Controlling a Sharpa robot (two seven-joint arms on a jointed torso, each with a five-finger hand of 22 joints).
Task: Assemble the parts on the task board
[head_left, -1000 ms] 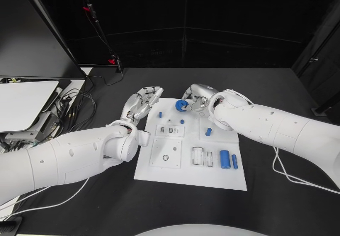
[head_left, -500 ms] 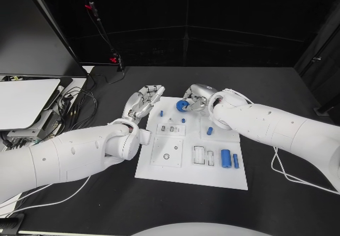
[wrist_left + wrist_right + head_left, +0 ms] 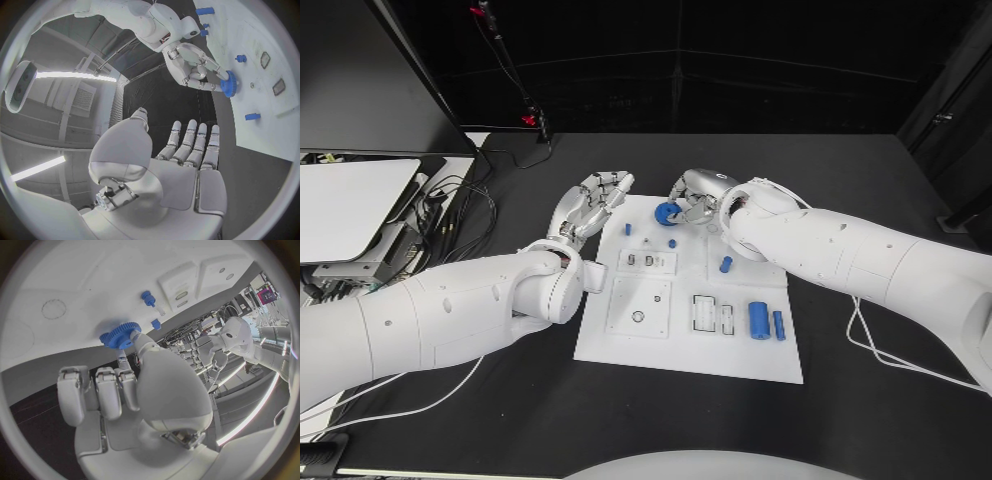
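The white task board lies in the middle of the black table. My right hand hovers over its far edge and pinches a blue gear between thumb and fingertips; the right wrist view shows the gear just above the board. My left hand is open, fingers stretched out flat, beside the board's far left corner; it holds nothing. Small blue pegs stand on the board. A blue cylinder and a thinner blue bar lie near its right edge.
Recessed slots and a ring recess mark the board. A white device and tangled cables sit at the table's left. A white cable trails on the right.
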